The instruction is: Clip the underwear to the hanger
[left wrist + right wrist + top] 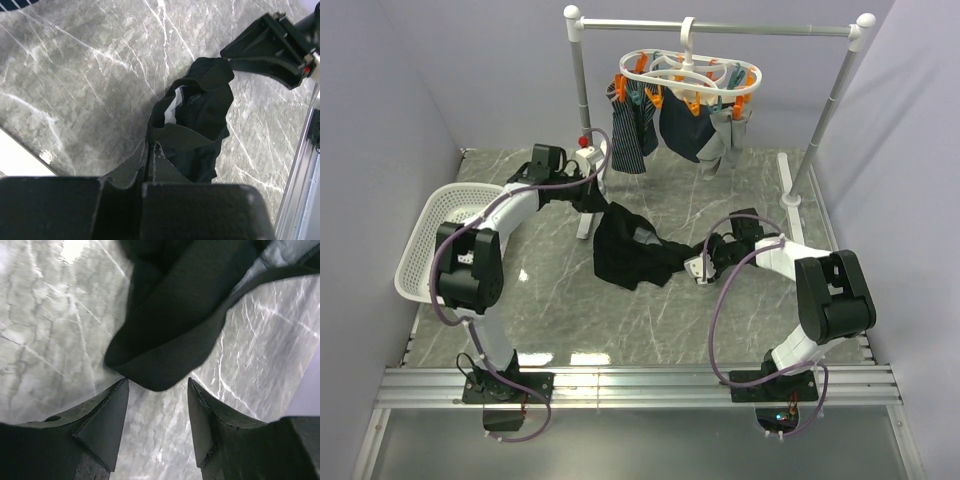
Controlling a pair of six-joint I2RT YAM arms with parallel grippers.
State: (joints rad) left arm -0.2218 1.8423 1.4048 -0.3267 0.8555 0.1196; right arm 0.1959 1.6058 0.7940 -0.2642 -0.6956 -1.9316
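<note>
The black underwear point(628, 250) lies crumpled on the marble table between both grippers. My left gripper point(597, 216) is shut on its upper left edge; the left wrist view shows the fingers point(159, 159) closed together with the cloth point(202, 120) hanging from them. My right gripper point(689, 266) is open at the cloth's right end. In the right wrist view a folded edge of the underwear point(170, 325) sits just beyond my right gripper point(157, 387), not between the tips. The white hanger point(690, 74) with orange and teal pegs hangs by its hook at the back.
The hanger hangs on a silver rail stand point(775, 29) and carries a striped garment point(631, 135), a dark garment point(682, 136) and a grey sock point(725, 138). A white mesh basket point(428, 240) stands at the left edge. The right gripper's body shows in the left wrist view point(270, 45).
</note>
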